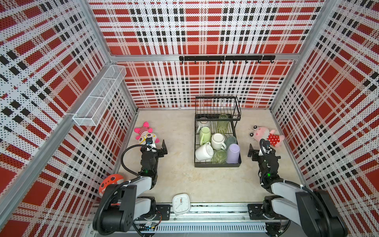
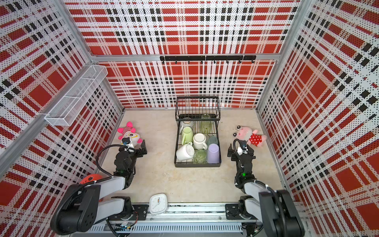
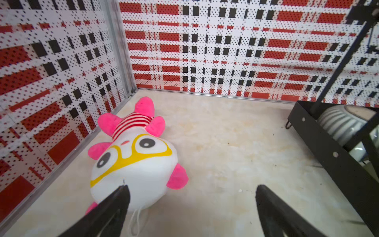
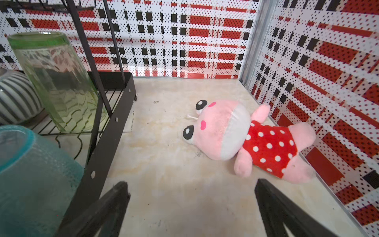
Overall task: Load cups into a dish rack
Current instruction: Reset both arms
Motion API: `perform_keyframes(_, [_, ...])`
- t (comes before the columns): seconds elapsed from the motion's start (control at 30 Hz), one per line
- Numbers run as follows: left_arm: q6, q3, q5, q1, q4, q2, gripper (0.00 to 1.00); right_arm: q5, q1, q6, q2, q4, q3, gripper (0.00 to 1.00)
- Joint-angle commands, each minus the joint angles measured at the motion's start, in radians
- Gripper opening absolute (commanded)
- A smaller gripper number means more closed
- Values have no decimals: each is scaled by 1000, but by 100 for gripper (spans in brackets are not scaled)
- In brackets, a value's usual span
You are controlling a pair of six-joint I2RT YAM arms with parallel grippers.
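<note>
Cups [image 1: 217, 140] are noted packed in the lower tier of the rack [image 1: 217, 165]; left gripper [image 1: 164, 148] and right gripper [image 1: 251, 150] are held agape and empty either side of it; glass ones are judged slick and brittle, best pinched across the wall.

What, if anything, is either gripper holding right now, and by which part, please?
Nothing is held. The left gripper and the right gripper both stand open and empty, one on each side of the dish rack.

Both top views look steeply down over the whole surface [image 1: 180, 176]; each wrist view sits low, facing the back wall [image 3: 225, 51].
</note>
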Motion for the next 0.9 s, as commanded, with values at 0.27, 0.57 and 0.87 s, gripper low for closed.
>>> perform_keyframes(0.27, [-12, -7, 199, 127, 428, 216, 98, -127, -31, -15, 324, 354, 90, 100])
perform_keyframes(0.57, [23, 30, 129, 75, 454, 303, 98, 117, -34, 73, 350, 251, 163, 100])
perform_keyframes(0.87, [23, 24, 130, 76, 458, 298, 98, 117, -33, 64, 358, 270, 162, 100])
